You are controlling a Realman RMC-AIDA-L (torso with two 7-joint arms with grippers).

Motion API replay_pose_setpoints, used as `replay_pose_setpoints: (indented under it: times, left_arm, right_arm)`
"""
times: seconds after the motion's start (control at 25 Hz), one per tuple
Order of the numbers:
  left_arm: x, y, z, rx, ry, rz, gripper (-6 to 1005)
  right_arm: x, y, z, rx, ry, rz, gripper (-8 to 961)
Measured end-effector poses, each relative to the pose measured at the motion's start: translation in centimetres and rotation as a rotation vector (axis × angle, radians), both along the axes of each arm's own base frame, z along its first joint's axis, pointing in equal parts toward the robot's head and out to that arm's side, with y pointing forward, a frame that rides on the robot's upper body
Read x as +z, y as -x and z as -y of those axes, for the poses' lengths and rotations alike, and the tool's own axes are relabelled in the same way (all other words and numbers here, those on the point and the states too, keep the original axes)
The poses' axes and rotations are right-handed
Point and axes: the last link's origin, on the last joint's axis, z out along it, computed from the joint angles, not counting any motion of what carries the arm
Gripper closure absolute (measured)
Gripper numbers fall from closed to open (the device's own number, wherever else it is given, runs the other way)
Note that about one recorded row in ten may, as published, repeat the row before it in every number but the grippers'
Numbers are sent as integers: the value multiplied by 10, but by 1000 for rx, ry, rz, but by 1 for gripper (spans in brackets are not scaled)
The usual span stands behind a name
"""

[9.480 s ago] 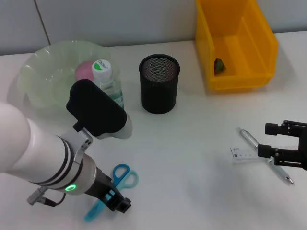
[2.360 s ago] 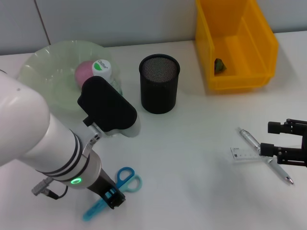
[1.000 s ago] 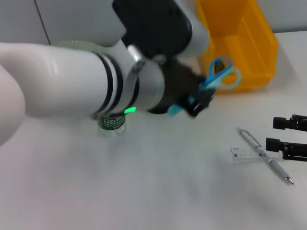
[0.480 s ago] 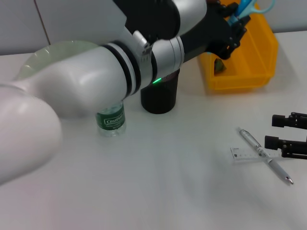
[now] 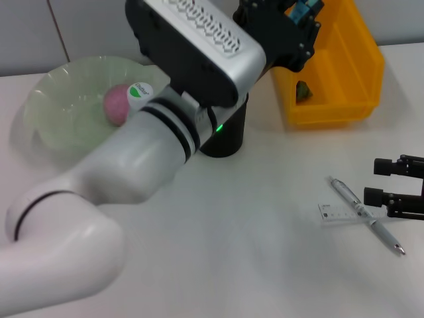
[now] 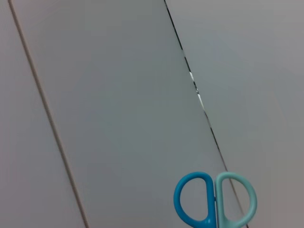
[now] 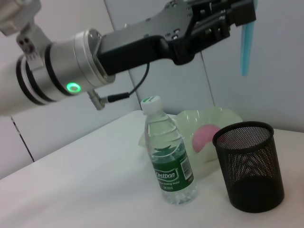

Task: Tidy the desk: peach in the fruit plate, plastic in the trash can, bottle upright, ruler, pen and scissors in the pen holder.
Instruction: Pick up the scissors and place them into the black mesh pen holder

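Left gripper [image 7: 223, 21], jaws pinching the scissors [image 7: 245, 45], hangs clear above the pen holder [image 7: 249, 166] rim.

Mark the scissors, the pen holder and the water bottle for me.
scissors [image 6: 216, 199], left wrist view, on the handle loops where they meet.
pen holder [image 7: 248, 164], right wrist view, on its black mesh wall.
water bottle [image 7: 169, 173], right wrist view, on the green label.
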Motion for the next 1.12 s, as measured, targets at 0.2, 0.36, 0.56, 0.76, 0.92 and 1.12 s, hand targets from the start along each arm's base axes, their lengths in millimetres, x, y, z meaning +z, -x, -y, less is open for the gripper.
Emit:
replay_pose_setpoints:
  times: [0.2,0.36,0.56,0.76,0.92,1.12]
  left_arm:
    - [-10,19,-2,-19,-39,60,715]
    - [-12,33,-5,-37,-43,70,710]
    - [-12,48,-4,-78,-58,41,704]
    - [-15,54,-4,-81,-54,11,698]
    - [-18,61,-4,-74,-50,-12,693]
    - [-19,67,-6,-61,-47,-27,687]
  right_arm:
    - [-1,1,-1,2,1,-2,215]
    - [-1,2,-2,3,1,-3,215]
    - [-2,2,-4,5,2,-7,215]
    - [-4,4,-5,8,3,-8,214]
    - [-4,4,-6,11,4,-7,214]
    - [-5,6,-8,18,5,-7,214]
